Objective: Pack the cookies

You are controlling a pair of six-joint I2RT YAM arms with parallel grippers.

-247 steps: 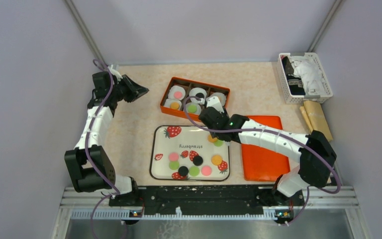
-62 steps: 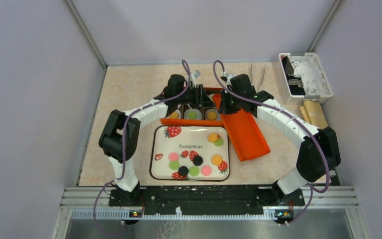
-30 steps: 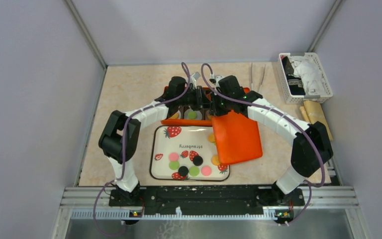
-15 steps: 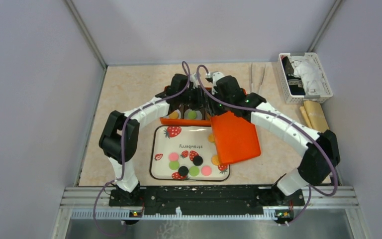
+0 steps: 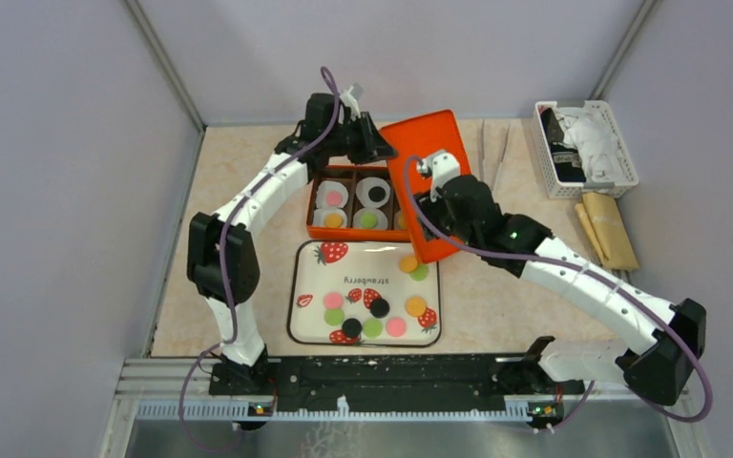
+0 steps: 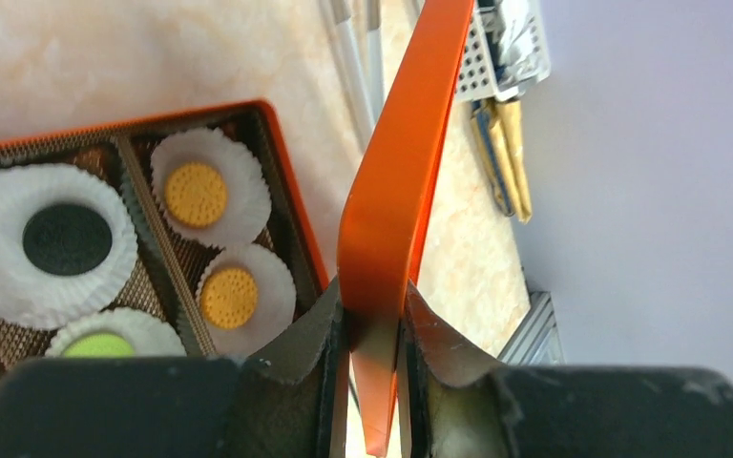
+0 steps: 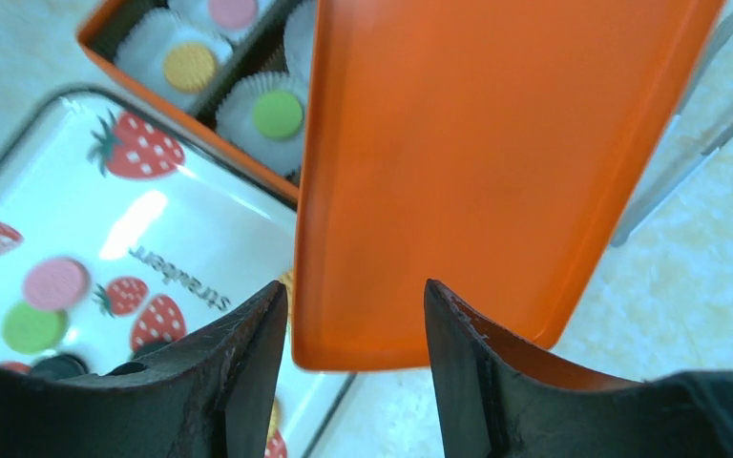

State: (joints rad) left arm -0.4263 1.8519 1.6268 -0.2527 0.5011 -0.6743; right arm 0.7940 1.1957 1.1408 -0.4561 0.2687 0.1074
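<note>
1. One handover had just taken place. The left gripper (image 6: pixel 372 329), which was above the box half a second earlier, was now clenched on the rim of the flat orange rectangular lid (image 5: pixel 420 143) and held it tilted up on edge.
2. Below it, the orange partitioned box (image 5: pixel 344 234) lay uncovered, with a cookie in every white paper cup that showed. More of the small round cookies (image 5: pixel 379 307) sat loose on the white strawberry-printed tray (image 5: pixel 329 277). Setting the lid aside looked to be the step in hand.
3. The right gripper (image 7: pixel 353 291), which had carried the lid, was released, its fingers spread just beside the lid's lower edge.
4. That lower edge hung over the tray's back right corner. The table further right offered room as far as the metal tongs (image 6: pixel 345 57) and the white basket (image 5: pixel 592 188).
</note>
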